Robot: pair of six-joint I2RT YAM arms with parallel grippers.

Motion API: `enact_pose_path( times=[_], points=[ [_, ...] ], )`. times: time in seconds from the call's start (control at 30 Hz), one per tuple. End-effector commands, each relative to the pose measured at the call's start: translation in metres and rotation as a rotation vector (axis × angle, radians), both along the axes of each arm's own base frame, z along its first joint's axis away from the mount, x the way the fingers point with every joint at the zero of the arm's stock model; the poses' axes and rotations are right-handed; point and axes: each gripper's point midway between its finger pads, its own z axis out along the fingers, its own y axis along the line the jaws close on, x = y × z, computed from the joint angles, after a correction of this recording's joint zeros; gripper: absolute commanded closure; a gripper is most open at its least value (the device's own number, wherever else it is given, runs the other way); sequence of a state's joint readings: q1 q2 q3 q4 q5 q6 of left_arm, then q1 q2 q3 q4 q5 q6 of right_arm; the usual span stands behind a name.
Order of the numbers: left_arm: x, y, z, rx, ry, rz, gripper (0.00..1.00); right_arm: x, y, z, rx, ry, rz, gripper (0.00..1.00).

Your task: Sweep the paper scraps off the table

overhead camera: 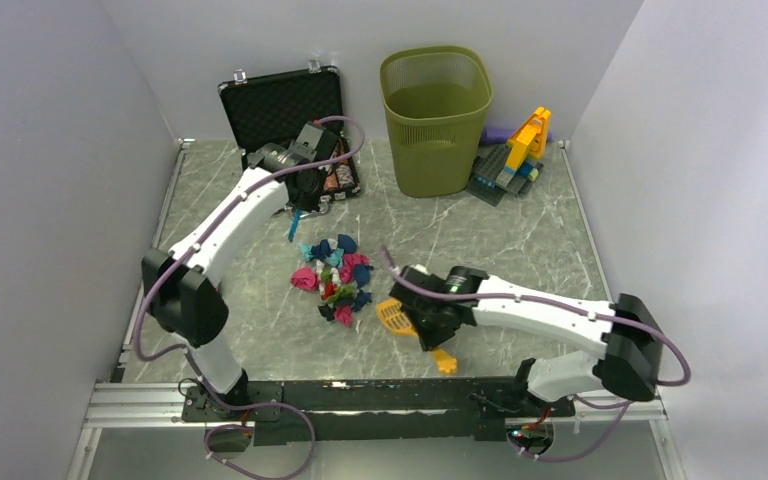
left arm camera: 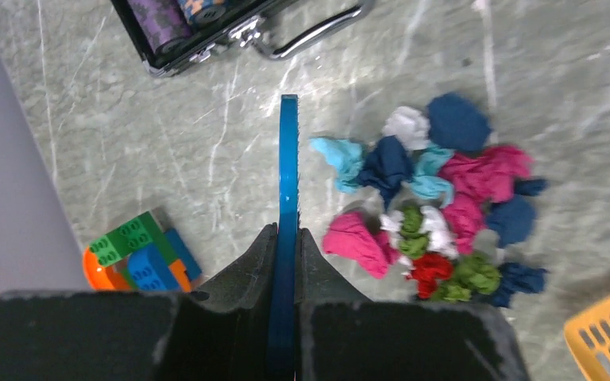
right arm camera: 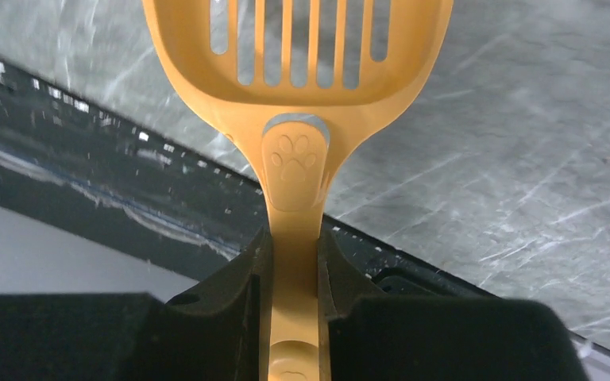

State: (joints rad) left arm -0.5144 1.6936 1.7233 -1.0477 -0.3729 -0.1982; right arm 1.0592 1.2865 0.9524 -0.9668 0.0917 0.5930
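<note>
We have both tools in hand, and the scraps look gathered but not yet scooped. The left gripper (left arm camera: 286,238) is clamped on a thin blue blade (left arm camera: 287,159) held edge-on. The right gripper (right arm camera: 294,246) is clamped on the handle of an orange slotted scoop (right arm camera: 295,107).

The paper scraps (overhead camera: 335,280) lie in one loose heap on the table (overhead camera: 520,240). It sits about midway between the left and right edges, a little closer to the near edge than to the far one. Our blade hangs just off the heap's far-left side and our scoop sits near its right side, apart from the nearest wad.

Next, we judge, the blade must come down to the surface behind the heap and push it toward the scoop, whose lip must lie flat.

Room is tight at the far edge, where the black case (overhead camera: 280,110) is close to the blade and the green basket (overhead camera: 435,120) stands beside it. The toy bricks (overhead camera: 515,160) fill the far-right corner. The near edge's rail runs close behind the scoop, and open marble lies toward the right edge.
</note>
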Motion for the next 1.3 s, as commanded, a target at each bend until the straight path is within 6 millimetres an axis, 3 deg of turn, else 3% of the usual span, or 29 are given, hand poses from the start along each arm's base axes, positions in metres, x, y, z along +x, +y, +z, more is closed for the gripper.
enact_pose_path(
  times=[0.0, 0.17, 0.3, 0.5, 0.73, 1.03, 1.27],
  points=[
    [0.011, 0.029, -0.018, 0.143, 0.063, -0.012, 1.00, -0.029, 0.013, 0.003, -0.070, 0.074, 0.199, 1.00],
    [0.020, 0.028, -0.044, 0.150, 0.139, -0.074, 1.00, -0.034, 0.021, -0.005, -0.126, 0.096, 0.285, 1.00],
    [0.024, 0.016, -0.067, 0.114, 0.226, -0.117, 1.00, -0.027, 0.039, -0.009, -0.125, 0.095, 0.339, 1.00],
    [0.014, -0.013, -0.093, 0.017, 0.349, -0.228, 1.00, -0.016, 0.062, -0.019, -0.117, 0.092, 0.406, 1.00],
    [-0.001, -0.036, -0.115, -0.068, 0.441, -0.321, 1.00, 0.002, 0.074, -0.026, -0.096, 0.119, 0.403, 1.00],
    [-0.024, -0.064, -0.112, -0.209, 0.487, -0.382, 1.00, 0.027, 0.081, -0.033, -0.076, 0.117, 0.380, 1.00],
    [-0.054, -0.066, -0.101, -0.264, 0.506, -0.338, 1.00, 0.044, 0.091, -0.037, -0.064, 0.098, 0.359, 1.00]
  ],
)
